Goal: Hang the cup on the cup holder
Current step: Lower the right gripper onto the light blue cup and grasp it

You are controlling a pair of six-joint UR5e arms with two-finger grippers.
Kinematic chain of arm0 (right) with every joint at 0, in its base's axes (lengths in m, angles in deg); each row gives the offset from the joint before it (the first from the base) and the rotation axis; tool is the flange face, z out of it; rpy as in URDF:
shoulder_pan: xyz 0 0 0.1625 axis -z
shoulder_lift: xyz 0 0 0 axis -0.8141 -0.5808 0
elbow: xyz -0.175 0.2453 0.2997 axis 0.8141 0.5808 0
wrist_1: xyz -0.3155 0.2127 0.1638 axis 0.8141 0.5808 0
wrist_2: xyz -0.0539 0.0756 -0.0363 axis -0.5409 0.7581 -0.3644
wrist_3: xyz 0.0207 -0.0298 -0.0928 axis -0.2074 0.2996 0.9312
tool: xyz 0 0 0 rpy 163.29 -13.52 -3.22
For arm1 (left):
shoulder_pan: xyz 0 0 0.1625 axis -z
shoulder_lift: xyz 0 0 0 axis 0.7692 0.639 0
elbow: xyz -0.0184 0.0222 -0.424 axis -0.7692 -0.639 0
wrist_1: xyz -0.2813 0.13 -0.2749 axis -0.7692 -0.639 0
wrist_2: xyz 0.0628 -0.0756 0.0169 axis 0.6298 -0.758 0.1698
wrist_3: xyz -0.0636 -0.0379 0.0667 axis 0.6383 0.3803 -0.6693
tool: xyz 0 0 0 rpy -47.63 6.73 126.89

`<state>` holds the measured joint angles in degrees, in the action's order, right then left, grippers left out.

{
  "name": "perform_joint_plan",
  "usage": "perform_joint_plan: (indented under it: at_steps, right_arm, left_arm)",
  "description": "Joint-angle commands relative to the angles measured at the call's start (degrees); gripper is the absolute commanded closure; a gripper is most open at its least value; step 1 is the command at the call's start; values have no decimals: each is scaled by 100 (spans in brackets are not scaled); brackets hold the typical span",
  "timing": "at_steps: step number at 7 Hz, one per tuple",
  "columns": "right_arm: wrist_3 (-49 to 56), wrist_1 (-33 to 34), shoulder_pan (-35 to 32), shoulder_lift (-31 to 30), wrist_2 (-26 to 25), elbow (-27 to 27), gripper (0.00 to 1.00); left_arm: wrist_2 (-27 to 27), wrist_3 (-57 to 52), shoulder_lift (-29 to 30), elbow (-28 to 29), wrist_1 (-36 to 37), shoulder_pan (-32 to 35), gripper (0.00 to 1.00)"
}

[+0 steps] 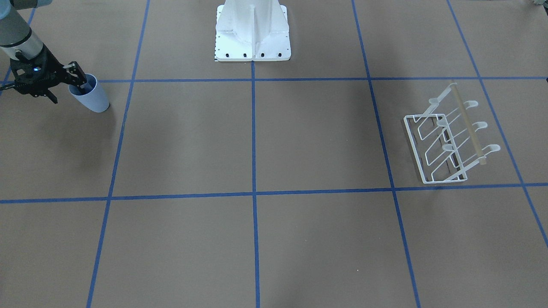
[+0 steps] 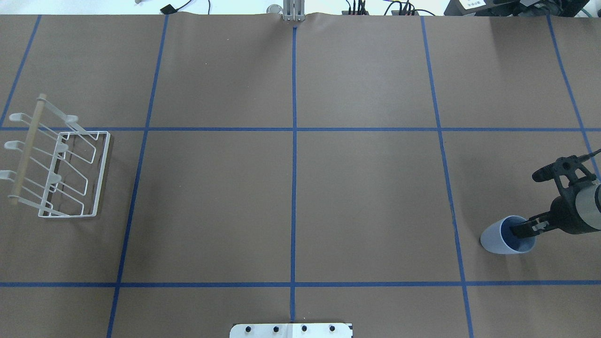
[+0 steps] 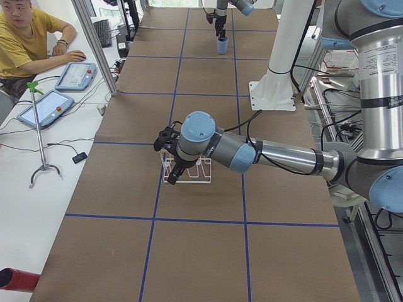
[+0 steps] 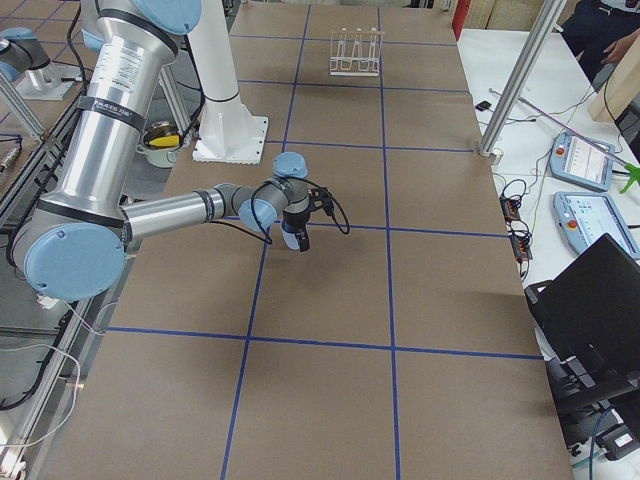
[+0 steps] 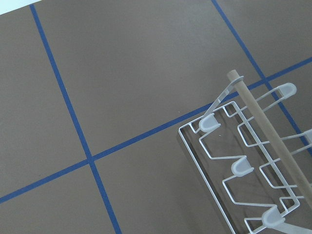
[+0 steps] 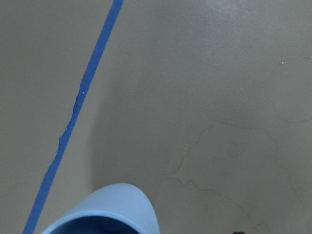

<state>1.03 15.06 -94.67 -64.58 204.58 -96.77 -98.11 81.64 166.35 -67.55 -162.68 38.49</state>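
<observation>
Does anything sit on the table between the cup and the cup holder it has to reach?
Nothing visible does. The right hand is closing on the cup's rim at one end of the table; the cup holder stands at the other end, and only bare brown surface with blue tape lines lies between.

One cup [image 2: 493,237], one cup holder [image 2: 27,150], two arms [image 3: 252,154] [image 4: 170,215], two people [image 3: 25,44].

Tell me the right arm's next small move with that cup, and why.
Probably close the fingers on the cup's rim. The right gripper has one finger inside but isn't pinching the rim yet, and the cup stands upright on the table, not yet grasped. The holder stands at the far opposite end with its prongs bare.
</observation>
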Motion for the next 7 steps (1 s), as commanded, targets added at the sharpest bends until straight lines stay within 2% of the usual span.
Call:
perform_joint_plan:
  at_steps: [1, 2, 4, 7]
  right_arm:
    - [0, -38, 88, 0, 0, 91, 50]
    - [9, -47, 123, 0, 0, 134, 60]
    - [9, -47, 176, -9, 0, 144, 100]
    - [44, -64, 124, -9, 174, 118, 100]
  left_arm:
    - [0, 0, 1, 0, 0, 0, 2]
    - [-9, 0, 1, 0, 0, 0, 2]
    - [-9, 0, 1, -9, 0, 0, 2]
    - [-9, 0, 9, -26, 0, 0, 2]
